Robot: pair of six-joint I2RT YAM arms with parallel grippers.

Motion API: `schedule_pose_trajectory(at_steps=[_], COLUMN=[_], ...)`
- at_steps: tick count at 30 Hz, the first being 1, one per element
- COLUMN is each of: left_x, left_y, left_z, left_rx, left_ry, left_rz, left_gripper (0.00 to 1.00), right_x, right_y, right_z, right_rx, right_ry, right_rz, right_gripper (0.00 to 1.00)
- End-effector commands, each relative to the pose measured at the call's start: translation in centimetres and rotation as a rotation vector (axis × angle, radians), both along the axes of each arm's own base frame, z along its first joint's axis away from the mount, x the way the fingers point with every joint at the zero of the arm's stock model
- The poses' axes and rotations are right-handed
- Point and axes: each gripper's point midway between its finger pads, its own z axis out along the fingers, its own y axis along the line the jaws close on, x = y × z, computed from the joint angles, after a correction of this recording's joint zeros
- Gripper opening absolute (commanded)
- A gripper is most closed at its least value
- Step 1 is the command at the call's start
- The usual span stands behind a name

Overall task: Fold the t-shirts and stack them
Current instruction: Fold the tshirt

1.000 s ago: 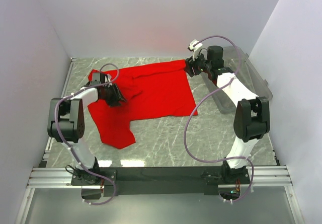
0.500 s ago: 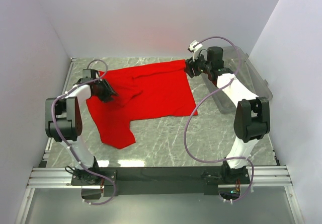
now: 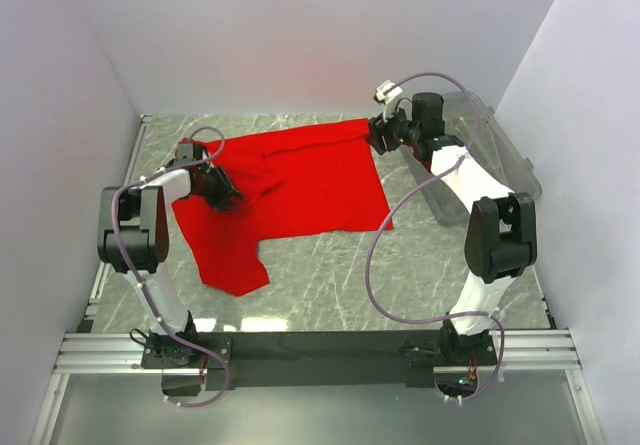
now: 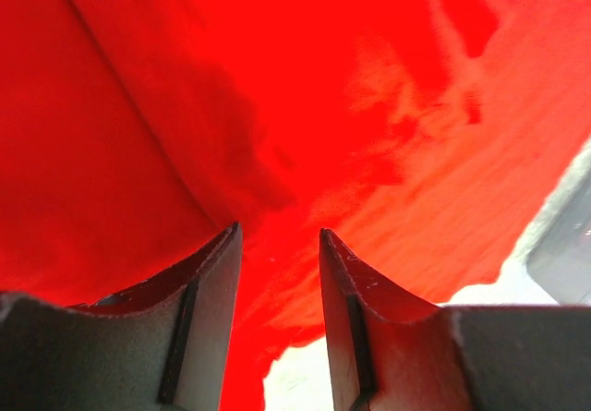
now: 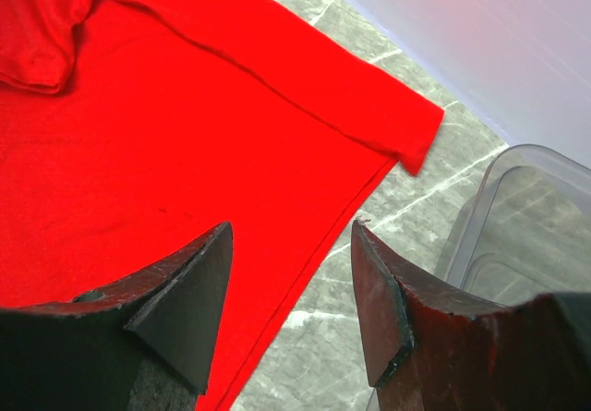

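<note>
Your left claw [image 3: 221,189] swung out and came partway back. A second ago it sat on the near-left part of the red t-shirt [image 3: 310,180]. Half a second ago you had drawn it farther from the bases and to the left, toward the shirt's far-left corner, with the forearm turned out toward the left edge of the tabletop [image 3: 330,275]. It then came back nearer and to the right, ending close to where it began but slightly farther left. The black elbow [image 3: 130,230] shifted left with it, then back. The red corner that first showed left of the wrist was covered by the arm half a second ago, but its tip now shows again.
</note>
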Motion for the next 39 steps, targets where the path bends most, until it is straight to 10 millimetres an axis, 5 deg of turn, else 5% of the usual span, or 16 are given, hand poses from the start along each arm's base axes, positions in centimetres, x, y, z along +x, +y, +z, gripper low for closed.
schedule_pose_trajectory(at_steps=[1,15,26,39], left_x=[0.4,-0.3,-0.3,-0.6], left_y=[-0.4,-1.3,0.3,0.9], left_z=[-0.3,-1.6,-0.7,0.7], left_rx=[0.001,0.034,0.146,0.178], left_ry=[0.017,0.064,0.054,0.048], left_rz=[0.003,-0.041,-0.063,-0.087], left_gripper=[0.44,0.34,0.01,0.01], right_x=[-0.1,0.0,-0.1,-0.1], right_y=[-0.6,-0.5,-0.6,-0.6], right_z=[3.8,3.7,3.7,3.6], right_rx=[0.016,0.017,0.018,0.016], right_ry=[-0.094,-0.091,-0.092,-0.091], right_rz=[-0.011,-0.010,-0.012,-0.012], right_gripper=[0.61,0.61,0.61,0.61])
